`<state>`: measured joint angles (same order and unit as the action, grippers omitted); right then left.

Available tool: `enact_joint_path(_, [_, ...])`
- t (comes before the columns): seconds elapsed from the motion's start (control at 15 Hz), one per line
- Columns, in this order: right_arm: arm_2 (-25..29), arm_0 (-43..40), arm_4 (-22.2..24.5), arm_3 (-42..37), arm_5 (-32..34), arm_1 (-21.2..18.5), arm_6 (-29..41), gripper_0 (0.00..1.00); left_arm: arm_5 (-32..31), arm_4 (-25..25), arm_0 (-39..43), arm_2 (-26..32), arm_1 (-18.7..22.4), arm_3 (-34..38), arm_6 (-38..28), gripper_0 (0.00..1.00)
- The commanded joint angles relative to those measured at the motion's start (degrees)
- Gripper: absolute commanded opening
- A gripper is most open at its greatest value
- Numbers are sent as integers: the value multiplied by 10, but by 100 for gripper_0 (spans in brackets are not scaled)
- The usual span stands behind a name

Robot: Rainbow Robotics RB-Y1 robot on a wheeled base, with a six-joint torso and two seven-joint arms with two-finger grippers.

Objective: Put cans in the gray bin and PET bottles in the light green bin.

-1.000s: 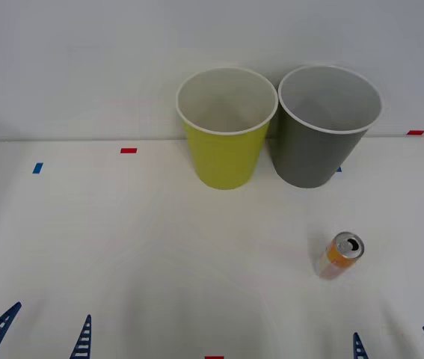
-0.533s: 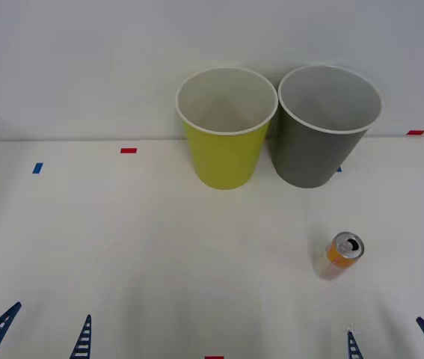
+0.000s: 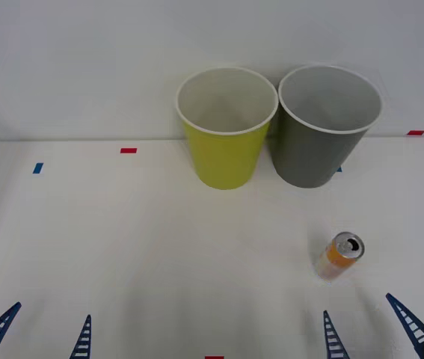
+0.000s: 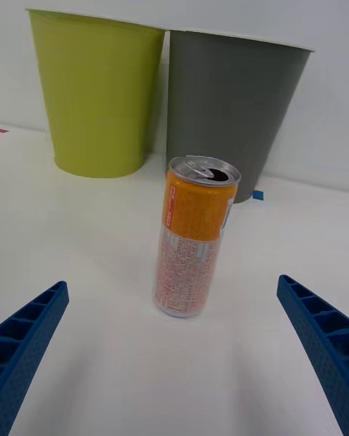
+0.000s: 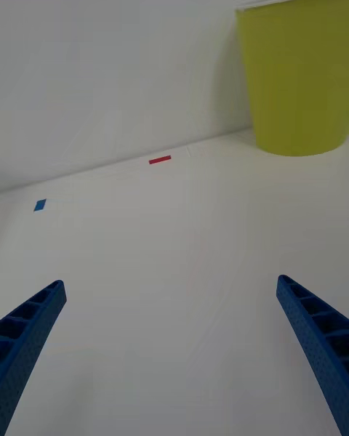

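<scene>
Orange drink can (image 3: 339,256): slim smooth metal cylinder, silver top with an open pull-tab hole, orange upper band over pale fine print. Stands upright on the white table (image 3: 144,247), toward its right edge, in front of the bins and apart from them.

Gray bin (image 3: 322,127): tapered round tub, dark matte wall, white rim, pale inside; at the table's far edge against the wall. Destination for the can.

Light green bin (image 3: 226,129): same shape, yellow-green; just left of the gray one, rims nearly touching.

Right gripper (image 3: 372,329): ribbed blue fingers spread wide, holding nothing, at the near edge just short of the can.

Left gripper (image 3: 40,333): fingers wide apart, empty, idle near the left near corner.

Risks, judged: tall, narrow, likely light can may tip or roll if one finger reaches it first; smooth wall may slip from a shallow pinch; adjacent rims invite a drop into the wrong bin.
</scene>
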<state>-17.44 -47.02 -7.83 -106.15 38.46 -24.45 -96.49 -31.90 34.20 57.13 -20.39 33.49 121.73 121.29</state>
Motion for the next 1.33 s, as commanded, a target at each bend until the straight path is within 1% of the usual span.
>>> enact_joint_path(0.07, [4, 31, -14, 4, -16, 19, 4, 100, 0, 0, 0, 0, 0, 0, 0, 100])
enact_joint_path(0.27, [16, 46, -21, 14, -31, 51, 7, 100, 0, 0, 0, 0, 0, 0, 0, 100])
enact_joint_path(0.53, [22, 72, -27, 14, -58, 77, 7, 100, 0, 0, 0, 0, 0, 0, 0, 100])
enact_joint_path(0.8, [24, 92, -32, 14, -84, 92, 6, 100, 0, 0, 0, 0, 0, 0, 0, 100])
enact_joint_path(1.33, [35, 127, -40, 13, -126, 105, 7, 100, 0, 0, 0, 0, 0, 0, 0, 100])
